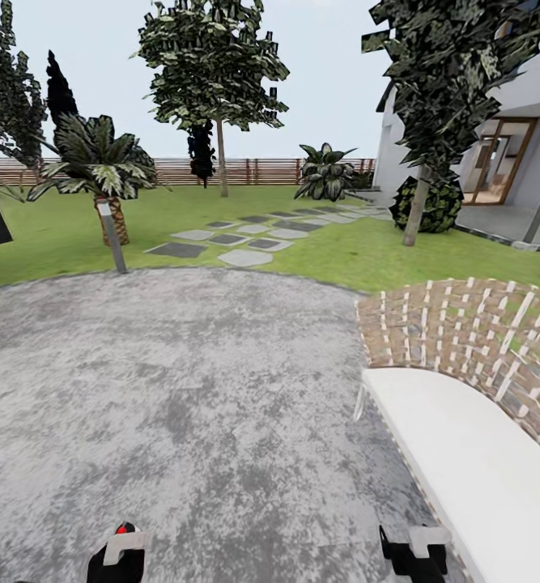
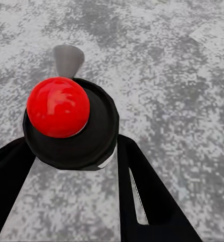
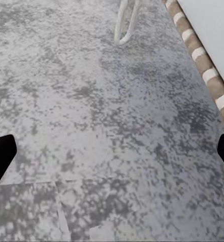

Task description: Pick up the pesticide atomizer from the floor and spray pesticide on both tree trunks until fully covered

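With the pesticide atomizer [image 2: 66,118] already clamped in the left gripper [image 2: 71,166] at the frame's lower left and the right gripper [image 3: 112,151] spread empty, both trees [image 1: 221,154] stand far across the lawn, their trunks not yet sprayed.

Nothing to read anywhere here: no words, no numbers, no brand marks, no signs. The red-capped black bottle [image 2: 66,121] carries no label on the side facing the left wrist camera. Beside it, the grey paving [image 1: 180,389] is bare mottled stone. Out past the paving, the short post [image 1: 112,235] on the lawn and the house front [image 1: 504,154] show no lettering either.
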You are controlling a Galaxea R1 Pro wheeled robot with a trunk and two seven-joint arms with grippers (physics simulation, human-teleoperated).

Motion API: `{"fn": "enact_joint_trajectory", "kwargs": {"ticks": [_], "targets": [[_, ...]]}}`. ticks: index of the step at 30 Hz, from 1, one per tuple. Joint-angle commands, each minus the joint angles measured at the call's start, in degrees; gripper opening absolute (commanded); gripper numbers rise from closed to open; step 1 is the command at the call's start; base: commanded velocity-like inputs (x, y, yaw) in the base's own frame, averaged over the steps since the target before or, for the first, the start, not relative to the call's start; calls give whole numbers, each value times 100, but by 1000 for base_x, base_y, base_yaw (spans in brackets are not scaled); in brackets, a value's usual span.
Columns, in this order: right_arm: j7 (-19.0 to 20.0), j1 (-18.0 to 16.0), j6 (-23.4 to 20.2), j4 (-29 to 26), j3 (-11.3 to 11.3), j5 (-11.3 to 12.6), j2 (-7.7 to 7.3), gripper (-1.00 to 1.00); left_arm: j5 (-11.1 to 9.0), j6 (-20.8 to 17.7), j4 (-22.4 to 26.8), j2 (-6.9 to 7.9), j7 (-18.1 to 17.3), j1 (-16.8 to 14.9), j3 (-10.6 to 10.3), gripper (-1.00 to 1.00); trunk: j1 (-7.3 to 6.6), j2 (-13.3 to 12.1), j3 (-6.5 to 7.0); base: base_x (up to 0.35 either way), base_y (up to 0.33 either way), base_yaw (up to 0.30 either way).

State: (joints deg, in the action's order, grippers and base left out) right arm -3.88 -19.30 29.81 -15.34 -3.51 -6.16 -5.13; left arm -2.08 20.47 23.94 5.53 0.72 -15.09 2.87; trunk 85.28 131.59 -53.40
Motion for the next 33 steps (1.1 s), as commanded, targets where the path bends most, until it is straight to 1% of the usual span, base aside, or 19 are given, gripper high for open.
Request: {"fn": "enact_joint_trajectory", "kwargs": {"ticks": [1,7,16,23,26,28,29,31,32,33], "targets": [[-16,-4,16,5,-36,-61,3,100,-21,18,-4,1,7,-3,-6,-100,2,2,-5,339,0,0],[-16,-4,16,5,-36,-61,7,100,-21,18,-4,1,7,-3,-6,-100,2,2,-5,339,0,26],[-16,-4,16,-1,-36,-58,8,100,-21,18,-4,1,7,-3,-6,-100,2,2,-5,339,0,210],[-16,-4,36,4,-36,-58,3,100,-21,18,-4,-8,7,-3,-6,-100,2,2,-5,339,0,26],[-16,2,233,39,-36,-56,-3,100,-21,18,-4,-8,7,-3,-6,-100,2,2,-5,339,0,1],[-16,4,519,189,-36,-54,-5,100,-21,18,-4,-8,7,-3,-6,-100,2,2,-5,339,0,0],[-16,4,596,231,-36,-54,-3,100,-21,18,-4,-8,7,-3,-6,-100,2,2,-5,339,0,0],[-16,5,949,370,-36,-44,-4,100,-21,18,-4,-8,7,-3,-6,-100,2,2,-5,339,0,0],[-16,5,1056,395,-36,-42,-4,100,-21,18,-4,-8,7,-3,-6,-100,2,2,-5,339,0,0],[-16,5,1270,439,-36,-43,-2,100,-21,18,-4,-8,7,-3,-6,-100,2,2,-5,339,0,0]]}}
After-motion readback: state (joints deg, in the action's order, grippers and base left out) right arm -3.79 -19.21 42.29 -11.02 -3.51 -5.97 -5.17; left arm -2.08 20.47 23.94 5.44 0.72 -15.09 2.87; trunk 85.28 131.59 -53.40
